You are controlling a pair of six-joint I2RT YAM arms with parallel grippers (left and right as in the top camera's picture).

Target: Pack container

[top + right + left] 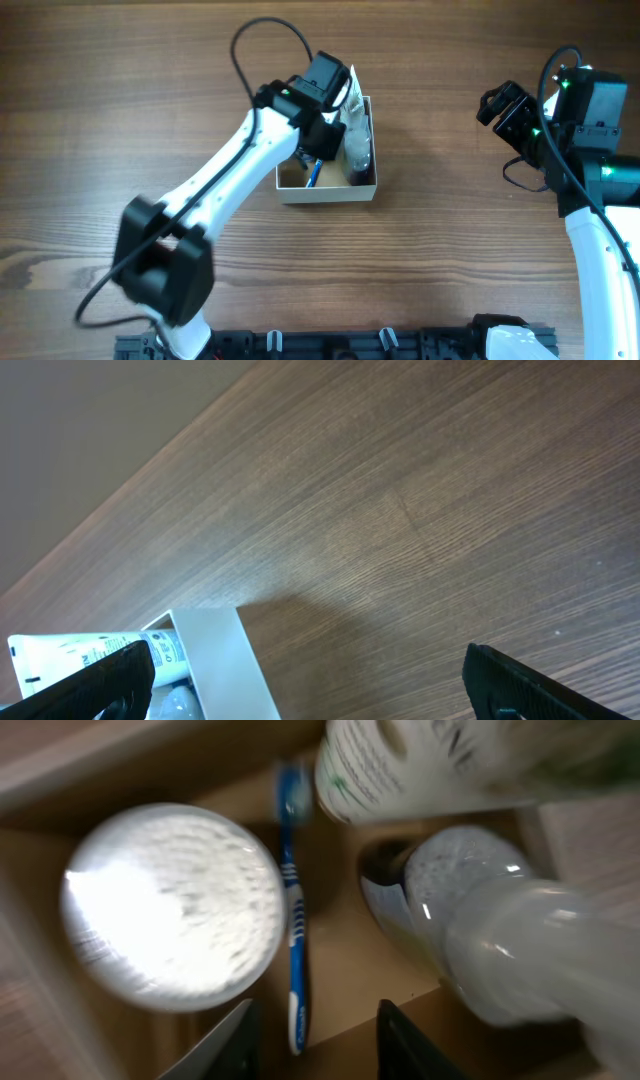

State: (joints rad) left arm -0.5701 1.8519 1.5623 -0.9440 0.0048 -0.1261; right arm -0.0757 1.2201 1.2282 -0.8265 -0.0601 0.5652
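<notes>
Left tool (pixel 314 1042), fingers apart and empty, above square white-walled cardboard container (pixel 330 194): judged light, flexible, best pinched on 1 wall.

I'm looking at a blue toothbrush (pixel 294 920) lying between a round white jar (pixel 172 905) and a clear bottle (pixel 480 920), with a green-printed white tube (pixel 420 765) beside the bottle. It's all roughly mid-table (pixel 150 80), a bit toward the far edge.
</notes>
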